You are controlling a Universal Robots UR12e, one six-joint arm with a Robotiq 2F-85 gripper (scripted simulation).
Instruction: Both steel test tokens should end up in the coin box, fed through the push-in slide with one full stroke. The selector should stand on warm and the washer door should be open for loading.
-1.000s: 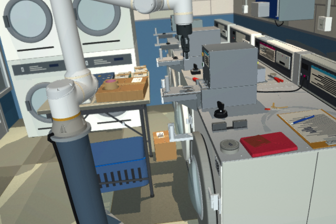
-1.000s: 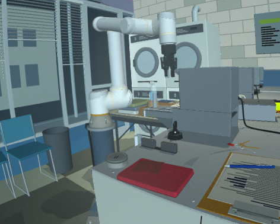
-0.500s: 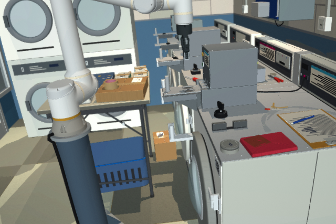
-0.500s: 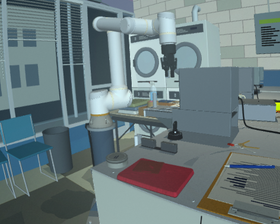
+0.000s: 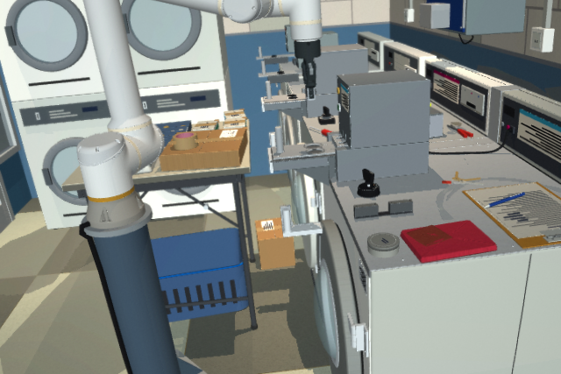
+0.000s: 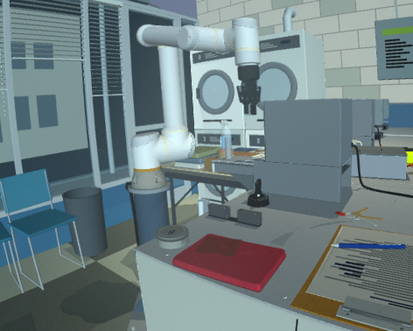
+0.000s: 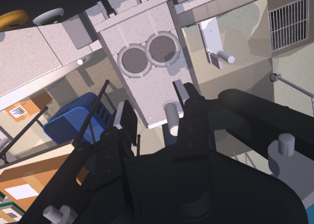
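On the washer top a grey coin box (image 5: 383, 125) carries a push-in slide (image 5: 302, 156) that sticks out over the front edge, with two round token pockets (image 7: 148, 55) and an upright handle peg (image 7: 171, 117). The black selector knob (image 5: 368, 182) stands in front of the box. The washer door (image 5: 331, 297) is below, with a latch at its edge. My gripper (image 7: 152, 107) hangs open high above the slide's outer end, pointing down, with nothing between its fingers. In the side camera it (image 5: 310, 85) is level with a farther machine's slide. I cannot make out any tokens.
Behind stand stacked dryers (image 5: 113, 66) and further coin boxes in a row. A folding table with a wooden tray (image 5: 204, 146) sits left of the slide, and a blue laundry basket (image 5: 199, 270) under it. A red pad (image 5: 446, 239), a round cap (image 5: 383, 243) and a clipboard (image 5: 521, 211) lie on the washer top.
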